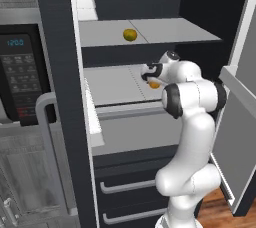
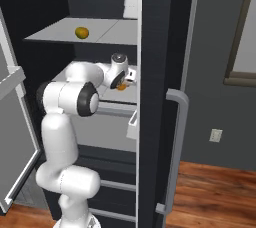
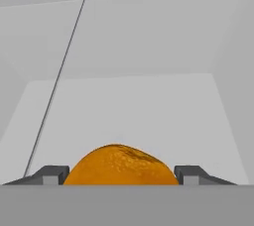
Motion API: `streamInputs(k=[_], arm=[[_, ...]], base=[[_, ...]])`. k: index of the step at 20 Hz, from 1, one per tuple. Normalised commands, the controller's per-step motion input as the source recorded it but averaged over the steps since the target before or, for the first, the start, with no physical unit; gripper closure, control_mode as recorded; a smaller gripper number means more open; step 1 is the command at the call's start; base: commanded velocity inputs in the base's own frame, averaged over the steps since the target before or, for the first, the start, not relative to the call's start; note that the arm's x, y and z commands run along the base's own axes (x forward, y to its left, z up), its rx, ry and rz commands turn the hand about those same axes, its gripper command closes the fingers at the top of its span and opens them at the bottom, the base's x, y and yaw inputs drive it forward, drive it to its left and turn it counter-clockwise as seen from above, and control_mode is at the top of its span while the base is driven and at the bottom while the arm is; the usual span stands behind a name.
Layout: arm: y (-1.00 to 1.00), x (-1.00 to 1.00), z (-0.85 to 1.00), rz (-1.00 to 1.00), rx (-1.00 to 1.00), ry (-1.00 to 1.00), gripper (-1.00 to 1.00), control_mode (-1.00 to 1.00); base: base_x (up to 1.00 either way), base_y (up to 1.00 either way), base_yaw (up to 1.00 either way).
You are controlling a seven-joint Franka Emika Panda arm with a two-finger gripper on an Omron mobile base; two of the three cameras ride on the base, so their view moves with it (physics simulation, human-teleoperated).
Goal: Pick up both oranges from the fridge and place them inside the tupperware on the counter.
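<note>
1. Nearest to us, in the hand view, the gripper (image 3: 121,175) shows its two dark fingertips (image 3: 49,174) low in the frame, one at lower left and one at lower right, and the bright orange (image 3: 120,166) sits squarely between them at bottom centre.
2. The fruit's sides reach right up to the inner edges of both tips, so the fingers stand about one fruit-width apart. We cannot tell whether they press on the skin or merely flank it.
3. Behind the fruit in that view lies the light grey shelf (image 3: 129,111), with a thin dark seam running from the upper left down toward the left fingertip.
4. In the left base view, the white arm (image 1: 187,137) rises from the lower right and bends toward the centre of the frame, where the gripper (image 1: 151,79) reaches into the open fridge (image 1: 57,72) over the middle shelf (image 1: 115,84). A sliver of the bright orange (image 1: 154,85) peeks out just under the hand.
5. In the right base view, the gripper (image 2: 123,83) sits at centre, with the bright orange (image 2: 121,86) showing just beneath it.
6. Farther back and higher, the duller orange (image 1: 130,34) rests alone on the upper shelf (image 1: 165,31), well apart from the hand. The right base view shows this duller orange (image 2: 82,32) at upper left.
7. At the left edge of the left base view we see a black microwave (image 1: 20,69) with a keypad.
</note>
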Motion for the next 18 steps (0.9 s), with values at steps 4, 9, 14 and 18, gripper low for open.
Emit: streamInputs(k=[4, 9, 14, 18], arm=[[0.00, -1.00, 0.03, 0.04, 0.00, 0.01, 1.00, -1.00], [0.00, -1.00, 0.57, 0.15, 0.00, 0.05, 1.00, -1.00], [0.00, -0.89, 0.98, 0.18, 0.00, 0.01, 1.00, -1.00], [0.10, -0.86, 0.74, 0.20, -0.01, 0.08, 1.00, -1.00]], base=[[0.00, 0.00, 0.00], [0.00, 0.00, 0.00], [0.00, 0.00, 0.00], [0.00, 0.00, 0.00]])
